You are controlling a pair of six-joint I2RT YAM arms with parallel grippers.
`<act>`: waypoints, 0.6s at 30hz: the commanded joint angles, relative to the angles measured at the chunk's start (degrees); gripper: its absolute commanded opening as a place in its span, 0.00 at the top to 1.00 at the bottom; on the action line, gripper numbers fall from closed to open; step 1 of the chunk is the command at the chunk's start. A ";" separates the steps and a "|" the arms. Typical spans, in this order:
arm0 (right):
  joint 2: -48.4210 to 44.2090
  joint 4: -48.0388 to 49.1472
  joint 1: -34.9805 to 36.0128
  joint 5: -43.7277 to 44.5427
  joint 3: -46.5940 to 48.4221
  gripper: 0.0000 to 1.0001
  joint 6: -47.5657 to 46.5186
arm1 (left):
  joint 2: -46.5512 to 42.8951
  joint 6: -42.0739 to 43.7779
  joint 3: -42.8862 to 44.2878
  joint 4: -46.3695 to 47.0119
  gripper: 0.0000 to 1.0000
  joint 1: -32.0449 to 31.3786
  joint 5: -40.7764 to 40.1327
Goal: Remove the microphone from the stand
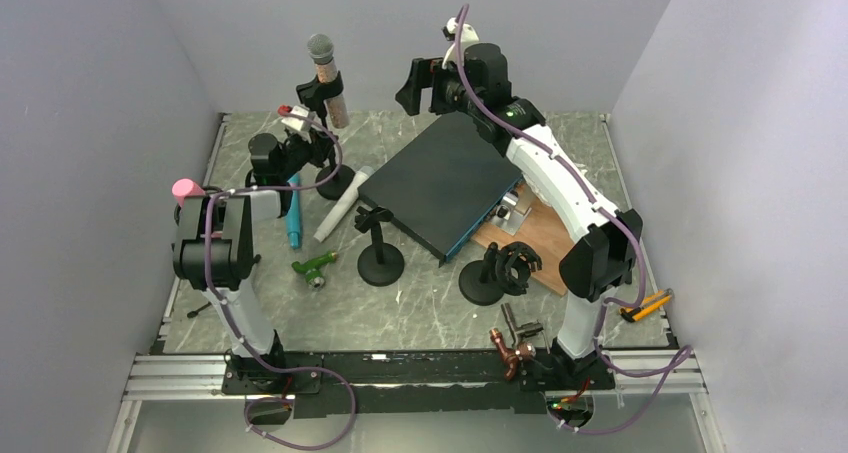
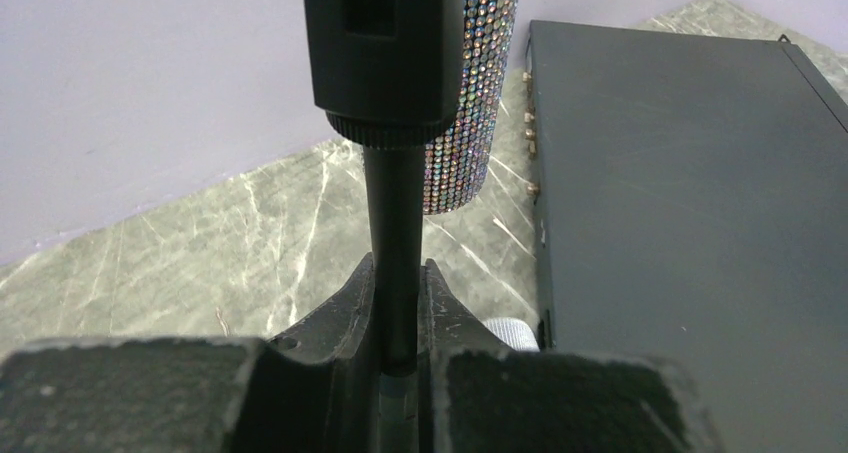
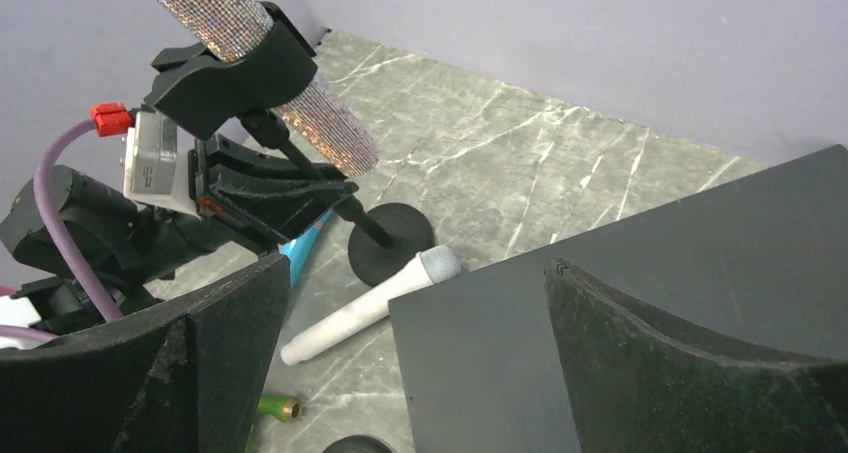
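Note:
The microphone [image 1: 328,83], with a rhinestone-covered body and a grey mesh head, stands tilted in the black clip of the stand [image 1: 318,97] at the back left. My left gripper [image 1: 320,151] is shut on the stand's thin black pole [image 2: 393,233], below the clip [image 2: 385,53] and above the round base [image 1: 335,183]. In the left wrist view the microphone's sparkling body [image 2: 470,93] hangs just behind the clip. My right gripper [image 1: 410,85] hovers open and empty, high over the black box's back corner, to the right of the microphone [image 3: 300,83].
A black flat box [image 1: 440,183] lies in the middle, partly on a wooden board [image 1: 535,238]. A white microphone [image 1: 340,213] and a blue one [image 1: 293,213] lie beside the stand's base. Two other stands [image 1: 378,248] [image 1: 495,273], a green fitting [image 1: 315,268] and a copper fitting [image 1: 510,351] sit nearer.

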 commanded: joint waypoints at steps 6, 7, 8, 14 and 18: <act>2.88 6.36 3.11 -0.94 5.15 0.00 0.59 | -10.79 -3.15 -10.30 1.36 1.00 -1.37 2.69; 3.44 6.63 3.39 -1.00 5.71 0.00 0.52 | -11.57 -3.29 -11.27 1.20 1.00 -1.47 2.67; 4.16 7.08 3.61 -1.06 6.36 0.00 0.49 | -12.39 -3.37 -12.08 1.00 1.00 -1.53 2.65; 8.91 12.25 5.52 -2.64 10.10 0.00 0.33 | -15.68 -4.13 -14.08 -2.24 1.00 -1.49 3.62; 13.53 15.70 6.89 -2.32 15.88 0.00 0.17 | -18.25 -4.80 -14.22 -4.92 0.87 -1.48 4.71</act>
